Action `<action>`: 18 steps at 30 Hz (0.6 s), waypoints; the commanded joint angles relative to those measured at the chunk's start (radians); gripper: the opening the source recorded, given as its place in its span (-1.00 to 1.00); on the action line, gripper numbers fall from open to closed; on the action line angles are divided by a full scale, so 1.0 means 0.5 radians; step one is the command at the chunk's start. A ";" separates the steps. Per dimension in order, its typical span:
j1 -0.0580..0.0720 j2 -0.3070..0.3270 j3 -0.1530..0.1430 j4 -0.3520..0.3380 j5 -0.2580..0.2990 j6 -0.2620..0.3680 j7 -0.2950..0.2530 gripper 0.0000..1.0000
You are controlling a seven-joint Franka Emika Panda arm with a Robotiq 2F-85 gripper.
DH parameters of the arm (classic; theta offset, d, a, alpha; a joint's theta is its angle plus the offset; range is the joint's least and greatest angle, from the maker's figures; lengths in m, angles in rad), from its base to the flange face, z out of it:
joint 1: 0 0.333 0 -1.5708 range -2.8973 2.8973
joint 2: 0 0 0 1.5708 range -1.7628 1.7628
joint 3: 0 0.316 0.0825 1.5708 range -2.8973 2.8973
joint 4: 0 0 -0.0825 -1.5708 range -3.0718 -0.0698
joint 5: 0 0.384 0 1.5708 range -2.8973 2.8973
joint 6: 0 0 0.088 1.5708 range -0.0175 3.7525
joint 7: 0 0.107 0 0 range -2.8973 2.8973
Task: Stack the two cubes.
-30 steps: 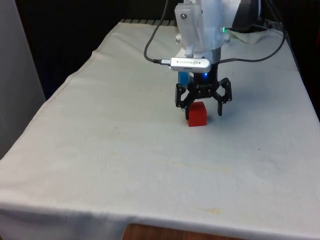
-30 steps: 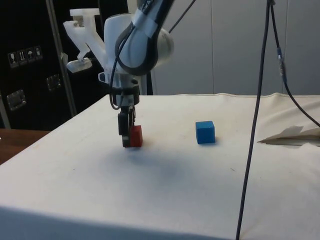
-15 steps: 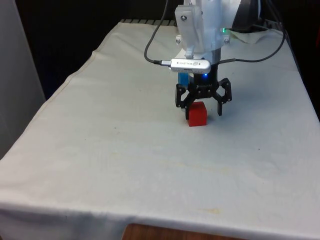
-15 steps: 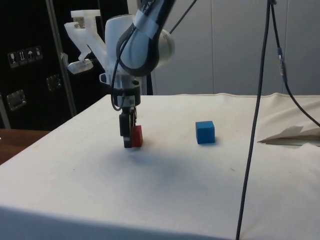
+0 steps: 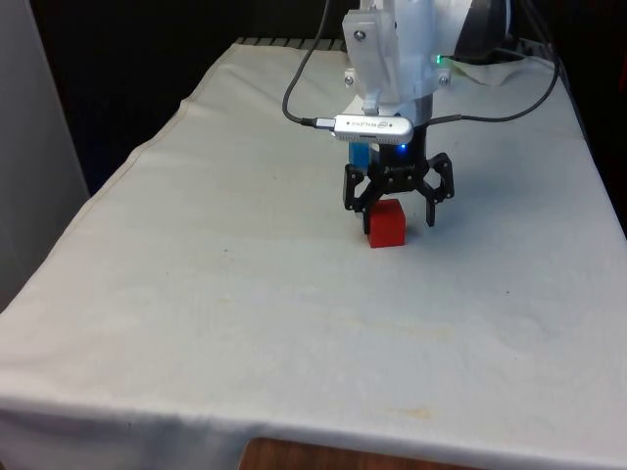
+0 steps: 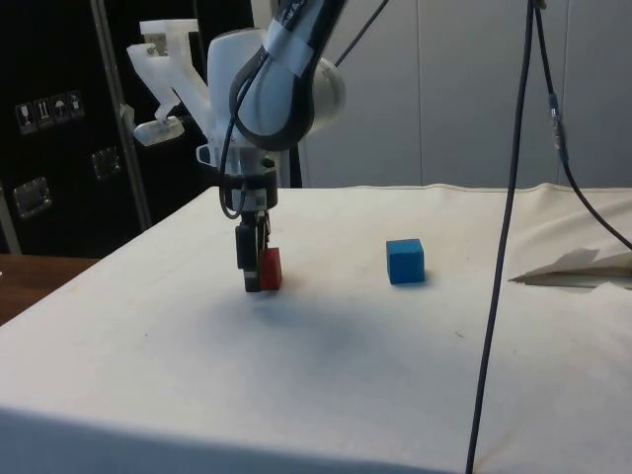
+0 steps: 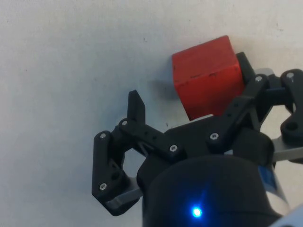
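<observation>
While its black fingers stand spread apart, grasping nothing, the gripper hangs low over the white-clothed table, toward the far edge and nearer the front view's right edge than its left. One finger hangs clear just above the cloth; the other touches or nearly touches a side of the red cube, which sits on the cloth between them, off-centre toward that finger in the wrist view. Farther along, the blue cube stands alone on the cloth in the side view, well apart from the red one, closer to the table's far edge.
</observation>
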 commanded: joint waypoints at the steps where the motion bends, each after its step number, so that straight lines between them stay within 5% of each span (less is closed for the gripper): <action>1: 0.000 0.000 0.000 0.000 0.002 0.000 0.000 1.00; 11: -0.004 0.004 0.002 0.002 0.004 0.002 -0.004 1.00; 15: -0.002 0.000 -0.002 0.000 0.000 -0.002 -0.002 0.34; 16: -0.004 0.004 0.002 0.002 0.004 0.002 -0.004 0.34; 18: -0.004 0.004 0.002 0.002 0.004 0.002 -0.004 -0.33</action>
